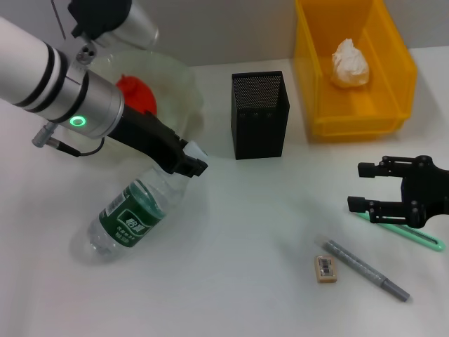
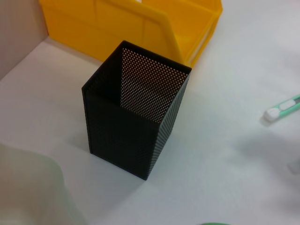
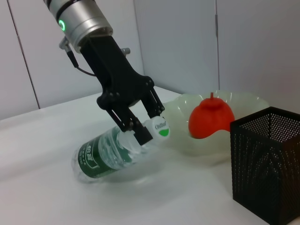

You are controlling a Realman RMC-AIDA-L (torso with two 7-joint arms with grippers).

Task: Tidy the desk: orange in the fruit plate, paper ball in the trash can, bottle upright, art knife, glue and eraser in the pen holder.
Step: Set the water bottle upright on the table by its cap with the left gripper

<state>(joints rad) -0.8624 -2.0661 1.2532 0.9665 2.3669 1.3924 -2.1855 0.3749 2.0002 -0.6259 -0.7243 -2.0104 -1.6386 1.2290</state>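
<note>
The left hand (image 1: 188,163) is angled down and clamped on the neck of the tilted bottle (image 1: 130,219) beside the fruit plate (image 1: 179,84), while the right hand (image 1: 365,187) is held spread wide above the table (image 1: 245,281).

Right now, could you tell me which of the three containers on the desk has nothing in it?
The pen holder, the black mesh cup: its inside shows bare. The trash can holds the paper ball, and the fruit plate holds the orange.
</note>
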